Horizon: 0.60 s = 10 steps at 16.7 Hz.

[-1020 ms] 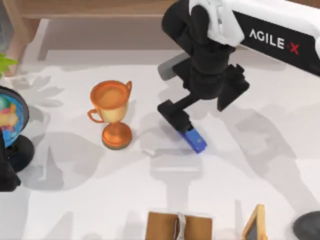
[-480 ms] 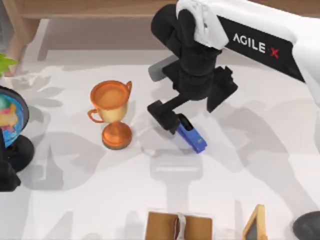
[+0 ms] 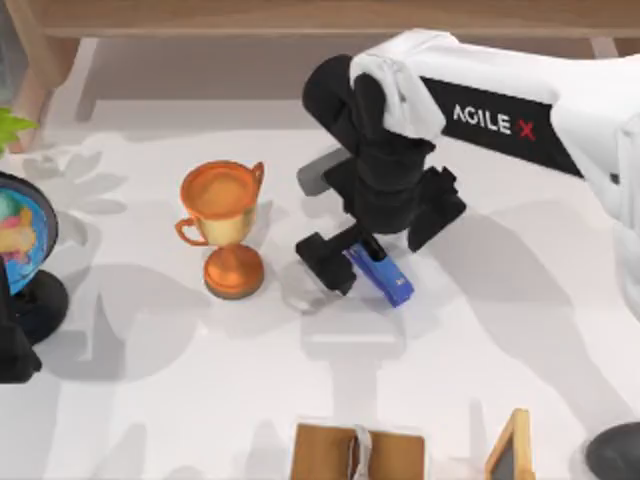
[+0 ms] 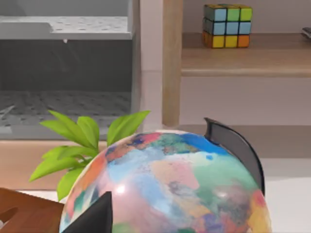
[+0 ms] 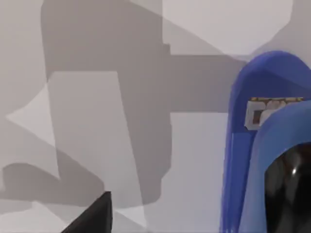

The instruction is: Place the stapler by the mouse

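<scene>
Mouse (image 3: 618, 452) at table's (image 3: 500, 330) near right corner, dark dome partly seen. Stapler (image 3: 381, 274) lies flat mid-table, well apart from mouse, right of trophy (image 3: 225, 225). Right hand (image 3: 350, 262) down over stapler's black end; one finger (image 3: 323, 262) just beside it on trophy side, whether spread or pinching cannot tell. Judgement: stapler light, rigid, smooth plastic, slim; likely slips or pivots if taken at tip, so better pinch across narrow sides near middle. Left hand parked by globe (image 3: 22, 230) at far left.
</scene>
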{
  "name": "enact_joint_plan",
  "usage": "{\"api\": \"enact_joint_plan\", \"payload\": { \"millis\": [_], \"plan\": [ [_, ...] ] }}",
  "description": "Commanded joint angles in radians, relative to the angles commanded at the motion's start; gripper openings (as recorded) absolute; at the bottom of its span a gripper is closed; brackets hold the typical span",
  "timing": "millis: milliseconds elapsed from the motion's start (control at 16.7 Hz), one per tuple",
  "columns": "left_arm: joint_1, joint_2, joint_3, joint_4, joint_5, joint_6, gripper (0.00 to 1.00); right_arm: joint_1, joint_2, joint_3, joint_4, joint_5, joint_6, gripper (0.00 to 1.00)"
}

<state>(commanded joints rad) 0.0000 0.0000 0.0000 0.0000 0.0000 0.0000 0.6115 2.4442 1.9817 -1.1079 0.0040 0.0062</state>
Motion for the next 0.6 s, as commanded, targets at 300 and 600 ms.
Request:
{"api": "enact_joint_plan", "payload": {
  "millis": [300,600],
  "plan": [
    [0.000,0.000,0.000,0.000,0.000,0.000,1.00,0.000,0.001,-0.003,0.003,0.000,0.000,0.92],
    [0.000,0.000,0.000,0.000,0.000,0.000,1.00,0.000,0.001,-0.003,0.003,0.000,0.000,0.55]
  ]
}}
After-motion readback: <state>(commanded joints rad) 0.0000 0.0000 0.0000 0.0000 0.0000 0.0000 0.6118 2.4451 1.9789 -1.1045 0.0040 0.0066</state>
